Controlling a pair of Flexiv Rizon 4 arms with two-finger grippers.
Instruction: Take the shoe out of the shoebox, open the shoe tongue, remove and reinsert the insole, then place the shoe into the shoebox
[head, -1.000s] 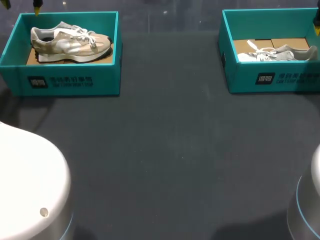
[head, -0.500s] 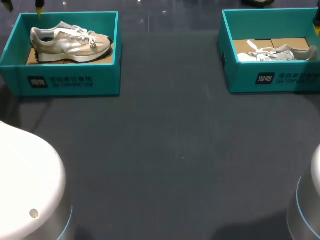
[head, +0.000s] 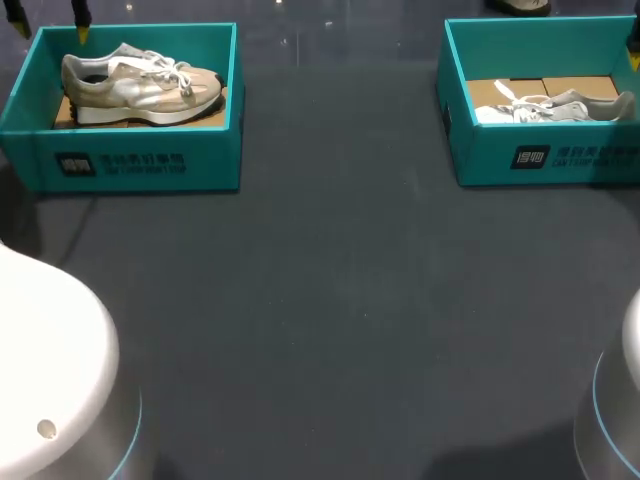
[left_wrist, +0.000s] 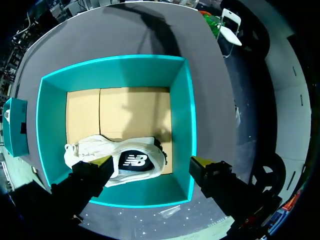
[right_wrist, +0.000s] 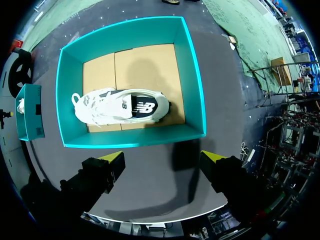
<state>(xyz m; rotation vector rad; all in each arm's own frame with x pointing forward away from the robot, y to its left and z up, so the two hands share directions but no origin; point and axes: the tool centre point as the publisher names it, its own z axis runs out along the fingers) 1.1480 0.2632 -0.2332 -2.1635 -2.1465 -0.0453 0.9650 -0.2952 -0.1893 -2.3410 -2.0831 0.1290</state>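
Observation:
A beige shoe (head: 140, 85) lies in the left teal shoebox (head: 140, 160), and a white and grey shoe (head: 555, 105) lies in the right teal shoebox (head: 560, 160). My left gripper (head: 48, 22) hangs open above the left box's far left corner. In the left wrist view that gripper (left_wrist: 150, 165) spreads wide over the box (left_wrist: 181, 110), with one fingertip (left_wrist: 102, 162) above the shoe (left_wrist: 130, 162). My right gripper (right_wrist: 162, 157) is open above the table, just outside the wall of its box (right_wrist: 194, 75), and the white shoe (right_wrist: 120, 107) lies ahead of it. One right fingertip (head: 634, 45) shows in the head view.
Dark table (head: 340, 300) spreads between the two boxes. Both boxes have cardboard floors. My arms' white bases stand at the lower left (head: 50, 350) and the lower right (head: 625, 400). The other box shows small beside each gripper in the wrist views (left_wrist: 12, 127) (right_wrist: 30, 112).
The white housing of my left arm has slid leftward at the lower left. The left gripper's tips have shifted slightly over the left box's far corner. Shoes and boxes have not moved.

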